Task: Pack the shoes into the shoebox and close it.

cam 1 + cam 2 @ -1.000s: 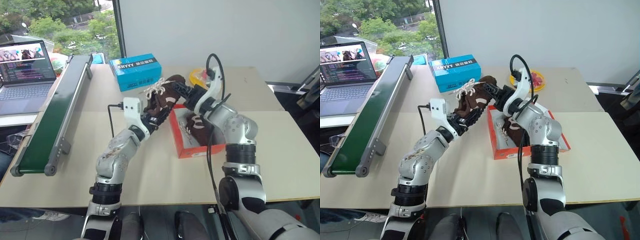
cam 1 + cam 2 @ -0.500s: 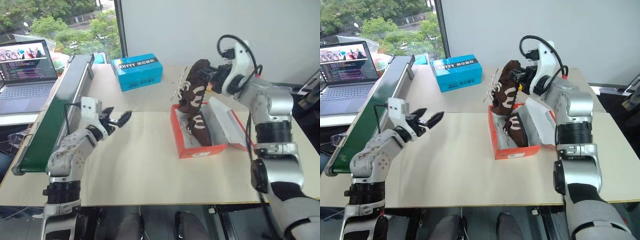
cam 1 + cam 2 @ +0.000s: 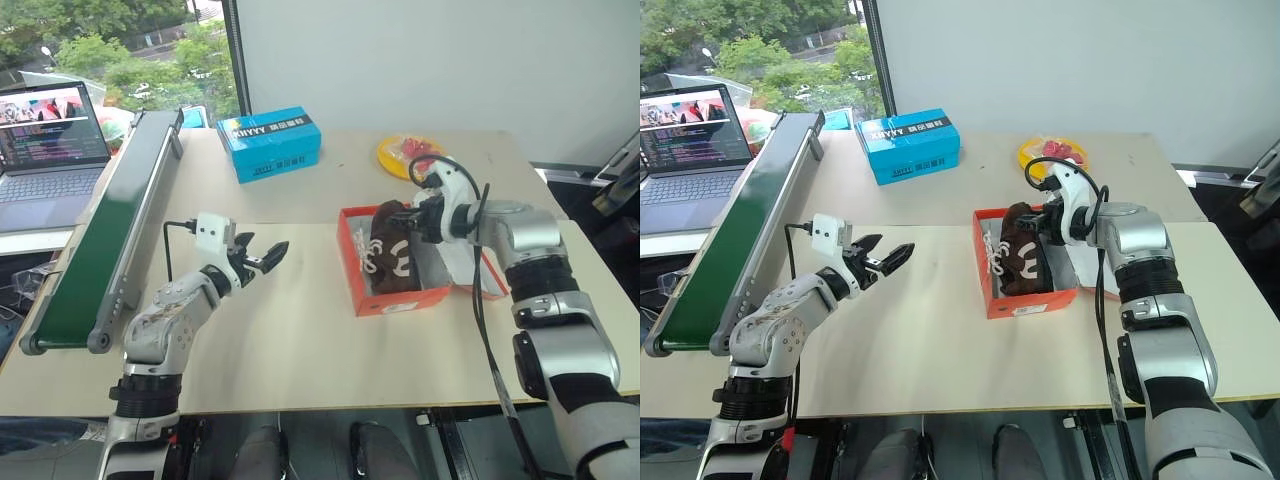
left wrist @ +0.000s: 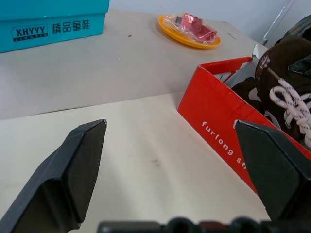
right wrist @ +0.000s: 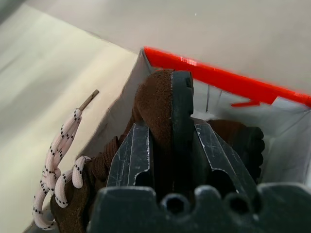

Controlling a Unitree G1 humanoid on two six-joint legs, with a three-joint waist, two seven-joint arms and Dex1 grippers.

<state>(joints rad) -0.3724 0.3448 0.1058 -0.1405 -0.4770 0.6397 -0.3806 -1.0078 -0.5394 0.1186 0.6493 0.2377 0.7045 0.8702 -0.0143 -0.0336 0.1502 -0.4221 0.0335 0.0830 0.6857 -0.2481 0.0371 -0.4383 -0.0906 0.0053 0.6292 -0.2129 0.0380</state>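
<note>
Left pincer (image 3: 268, 257): jaws spread wide, empty, forearm level above the pale wooden counter (image 3: 300, 330), aimed at 3 o'clock toward the box.
Right pincer (image 5: 171, 127): clamped on the toe of a dark brown shoe (image 3: 388, 252), wrist bent inward over the box.
Red-orange cardboard shoebox (image 3: 400, 302): lid open, right of the counter's centre.
Shoes: one inside the shoebox, the other still held by the right pincer and being lowered in.

Robotics lab or test room: pale counter (image 3: 300, 330), green conveyor belt (image 3: 105, 235) at left, open laptop (image 3: 50, 140) showing code upper left, window onto trees.
</note>
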